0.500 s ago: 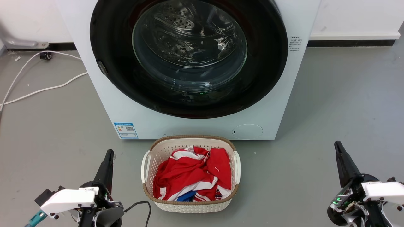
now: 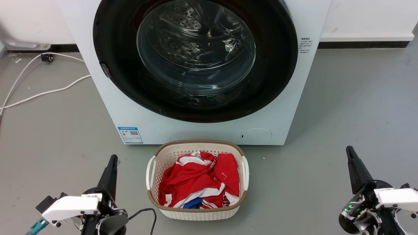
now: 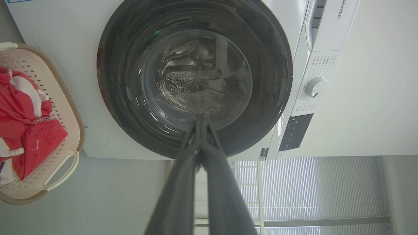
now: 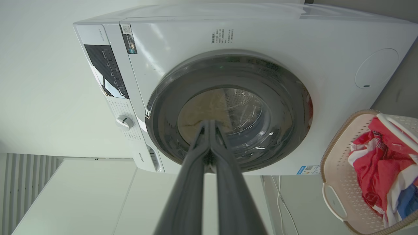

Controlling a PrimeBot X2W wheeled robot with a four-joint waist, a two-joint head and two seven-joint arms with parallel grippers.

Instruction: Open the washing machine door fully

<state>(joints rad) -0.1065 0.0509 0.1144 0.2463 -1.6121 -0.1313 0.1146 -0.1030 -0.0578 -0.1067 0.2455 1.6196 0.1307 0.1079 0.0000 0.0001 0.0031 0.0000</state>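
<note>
The white washing machine [image 2: 202,129] stands straight ahead on the grey floor. Its round black-rimmed washing machine door [image 2: 195,58] with the clear glass bowl lies flat against the front, closed; the steel drum shows through the glass. The door also appears in the left wrist view [image 3: 196,81] and the right wrist view [image 4: 228,114]. My left gripper [image 2: 113,159] hangs low at the lower left, fingers pressed together, holding nothing. My right gripper [image 2: 348,150] sits at the lower right, also shut and empty. Both are well short of the machine.
A cream laundry basket [image 2: 197,213] with red and white clothes stands on the floor just in front of the machine, between my arms. White cables [image 2: 39,94] run across the floor at the left. A small round white flap [image 2: 256,135] sits low on the machine front.
</note>
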